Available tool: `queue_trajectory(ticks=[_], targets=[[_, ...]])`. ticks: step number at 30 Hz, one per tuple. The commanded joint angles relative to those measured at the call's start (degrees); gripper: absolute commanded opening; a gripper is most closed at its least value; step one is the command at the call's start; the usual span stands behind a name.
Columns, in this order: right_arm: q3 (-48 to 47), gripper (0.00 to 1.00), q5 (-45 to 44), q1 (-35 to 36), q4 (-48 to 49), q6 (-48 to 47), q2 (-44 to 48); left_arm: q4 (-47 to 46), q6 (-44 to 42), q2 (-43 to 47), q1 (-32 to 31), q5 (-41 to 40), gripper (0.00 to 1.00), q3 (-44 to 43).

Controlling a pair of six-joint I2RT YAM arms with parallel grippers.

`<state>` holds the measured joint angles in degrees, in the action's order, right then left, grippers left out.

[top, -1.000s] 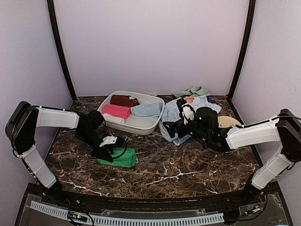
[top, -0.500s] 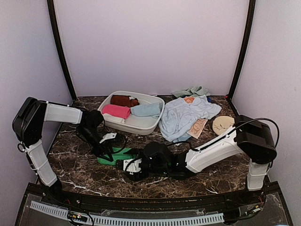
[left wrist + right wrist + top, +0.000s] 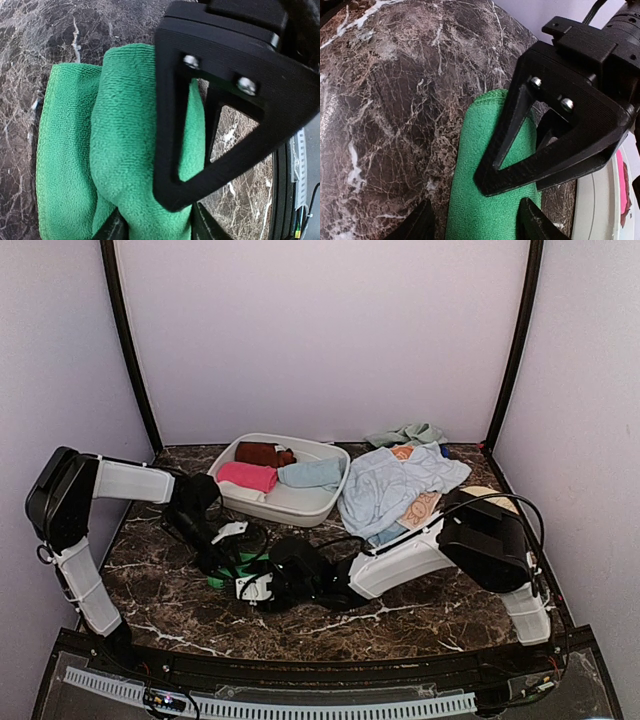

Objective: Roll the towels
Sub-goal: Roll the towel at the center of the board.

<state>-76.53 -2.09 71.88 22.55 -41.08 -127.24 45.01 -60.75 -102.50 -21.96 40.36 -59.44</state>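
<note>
The green towel (image 3: 125, 150) lies on the dark marble surface (image 3: 395, 100), in its front left part. It is partly rolled: one thick fold stands above the flat layer. Both grippers are down at it.

In the left wrist view, the fold fills the gap between the jaws of the left gripper (image 3: 157, 227) and touches both. We cannot tell if they press it or only stand around it. In the right wrist view, the jaws of the right gripper (image 3: 475, 225) are partly open on either side of the towel. A bare strip of surface shows between the cloth and one jaw.

Each wrist view also shows a black finger (image 3: 167, 125) of the other gripper over the towel, so the two grippers meet there.

The top view shows the rest. The white basin (image 3: 300, 508) stands behind, holding a pink towel (image 3: 247, 476), a brown towel (image 3: 262, 453) and a pale blue towel (image 3: 310, 473). A heap of pale blue cloth (image 3: 385, 490) lies to its right. In this view the arms cover most of the green towel
</note>
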Motion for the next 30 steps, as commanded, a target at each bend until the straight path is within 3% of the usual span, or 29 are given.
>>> queue_trajectory(ticks=[1, 7, 9, 11, 19, 30], targets=[[-0.3, 0.55, 0.0, -1.8, -3.7, 2.6, -2.0, 1.8, 0.9, 0.5, 0.5, -6.4, 0.46, 4.2], [-4.6, 0.48, 1.7, -3.6, -11.2, 7.3, -3.9, 1.4, -0.1, 4.6, 2.4, -4.4, 0.61, 6.2], [-6.1, 0.47, 1.9, -3.7, -13.9, 7.8, -5.0, 1.0, -0.2, 6.7, 3.8, -3.7, 0.76, 7.0], [-6.9, 0.46, 2.3, -3.9, -15.6, 8.8, -5.6, 1.1, -0.8, 9.5, 5.8, -2.5, 0.80, 8.1], [-7.6, 0.49, 4.1, -5.1, -19.4, 14.0, -6.3, 2.7, -5.5, 22.3, 15.5, 0.1, 0.82, 12.6], [-13.3, 0.54, 11.1, -6.9, -27.0, 20.8, -9.1, 5.0, -7.3, 24.8, 15.6, 6.0, 0.77, 10.2]])
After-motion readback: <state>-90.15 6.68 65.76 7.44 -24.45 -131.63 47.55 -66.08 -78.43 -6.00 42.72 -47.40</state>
